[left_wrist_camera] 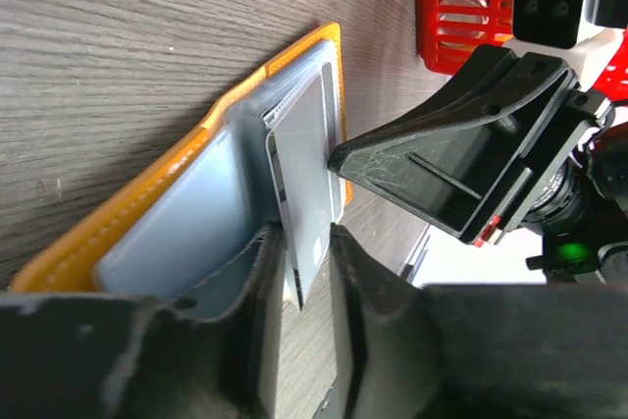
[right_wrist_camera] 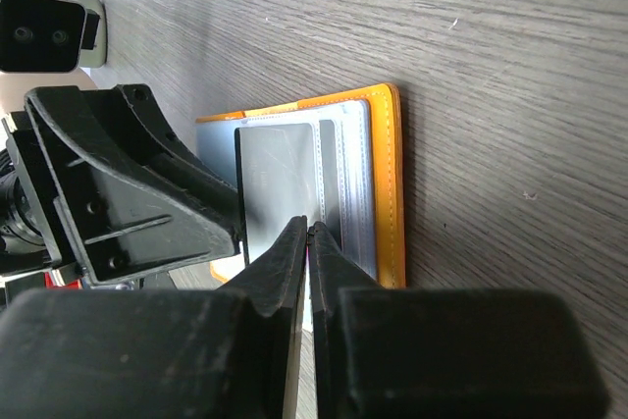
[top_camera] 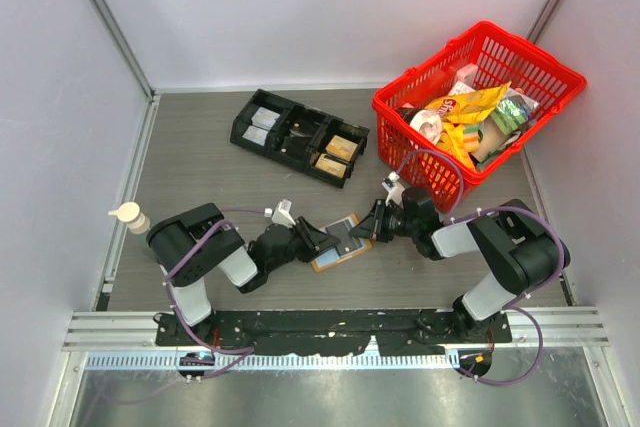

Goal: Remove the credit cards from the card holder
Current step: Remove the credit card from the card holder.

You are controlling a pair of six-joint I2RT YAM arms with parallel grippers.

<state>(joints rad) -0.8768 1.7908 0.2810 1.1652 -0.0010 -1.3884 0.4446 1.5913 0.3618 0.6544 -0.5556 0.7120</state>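
Top cam: grey woodgrain table point(top_camera: 200, 182) w/ plain white walls point(top_camera: 330, 7) round it, red basket point(top_camera: 480, 52) back right, black tray point(top_camera: 290, 132) back centre. card holder point(top_camera: 340, 240) lies open mid-table btwn the two arms

Left wrist cam: left gripper point(left_wrist_camera: 297, 242) jaws a bit apart, grey card point(left_wrist_camera: 309, 144) edge btwn them

Right wrist cam: right gripper point(right_wrist_camera: 309, 228) tips together right over the open holder, can't tell if they're pinching anything
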